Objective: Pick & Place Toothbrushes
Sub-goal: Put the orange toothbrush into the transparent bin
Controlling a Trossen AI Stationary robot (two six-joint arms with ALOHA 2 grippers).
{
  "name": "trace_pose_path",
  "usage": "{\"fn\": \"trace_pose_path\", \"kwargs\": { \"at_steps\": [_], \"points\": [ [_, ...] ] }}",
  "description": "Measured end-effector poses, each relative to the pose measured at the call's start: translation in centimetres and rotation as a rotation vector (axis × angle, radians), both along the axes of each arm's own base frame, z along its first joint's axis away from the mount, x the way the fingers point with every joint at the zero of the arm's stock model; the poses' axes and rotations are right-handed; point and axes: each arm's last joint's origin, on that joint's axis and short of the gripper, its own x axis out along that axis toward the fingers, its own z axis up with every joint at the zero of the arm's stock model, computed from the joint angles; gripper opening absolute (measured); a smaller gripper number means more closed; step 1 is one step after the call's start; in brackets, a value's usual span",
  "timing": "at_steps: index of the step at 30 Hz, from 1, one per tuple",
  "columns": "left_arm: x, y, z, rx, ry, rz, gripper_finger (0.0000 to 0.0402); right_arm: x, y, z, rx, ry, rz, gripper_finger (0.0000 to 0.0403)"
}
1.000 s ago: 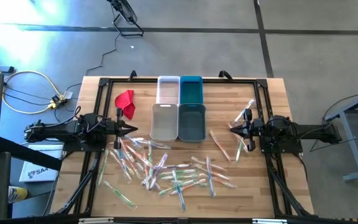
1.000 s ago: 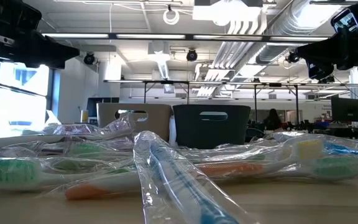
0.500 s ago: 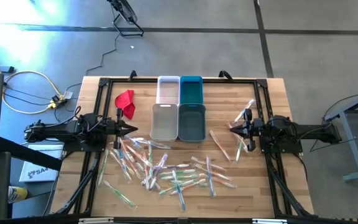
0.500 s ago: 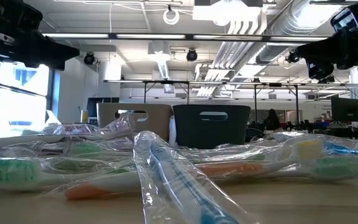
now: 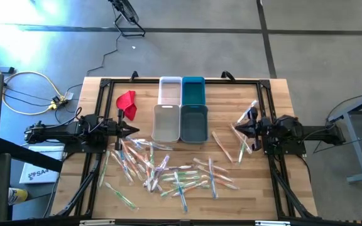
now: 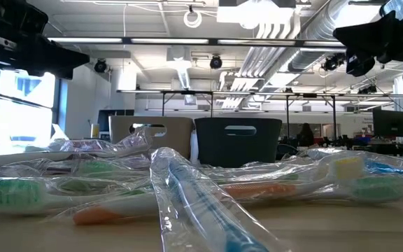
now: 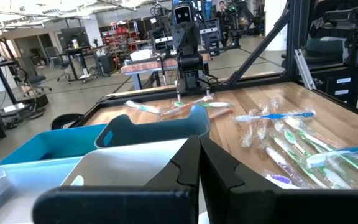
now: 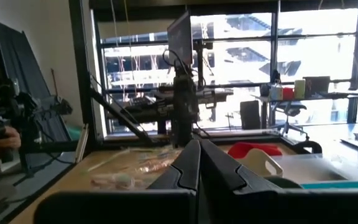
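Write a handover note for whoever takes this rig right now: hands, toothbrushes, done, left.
Left hand: shut, empty, above the table beside the grey-beige bin.
Right hand: shut, empty, over a few toothbrushes on the right side.
Toothbrushes: most lie scattered, wrapped, in front of the bins; a smaller group lies near the right hand.
Done: nothing visible in the bins from above.
Left: apparently the whole pile to pick and place.

The left gripper (image 5: 133, 129) points inward toward the table's middle, its arm stretched level behind it, fingers (image 7: 219, 171) pressed together. Facing it from the far side, the right gripper (image 5: 239, 130) angles slightly, fingers (image 8: 188, 163) likewise closed, holding nothing.
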Motion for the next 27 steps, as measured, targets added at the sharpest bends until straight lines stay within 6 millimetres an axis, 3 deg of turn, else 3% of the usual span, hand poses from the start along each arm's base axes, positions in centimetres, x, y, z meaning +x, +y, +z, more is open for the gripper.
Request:
{"fn": "trace_pose_path", "kwargs": {
  "at_steps": [18, 27],
  "points": [
    [0.0, 0.0, 0.0, -0.001, -0.001, 0.0, 0.0, 0.4, -0.4, 0.8, 0.036, 0.037, -0.122, 0.0003],
    [0.0, 0.0, 0.0, -0.001, 0.0, 0.0, 0.0, 1.5, -0.5, 2.7, 0.077, 0.112, -0.157, 0.0003]
  ]
}}
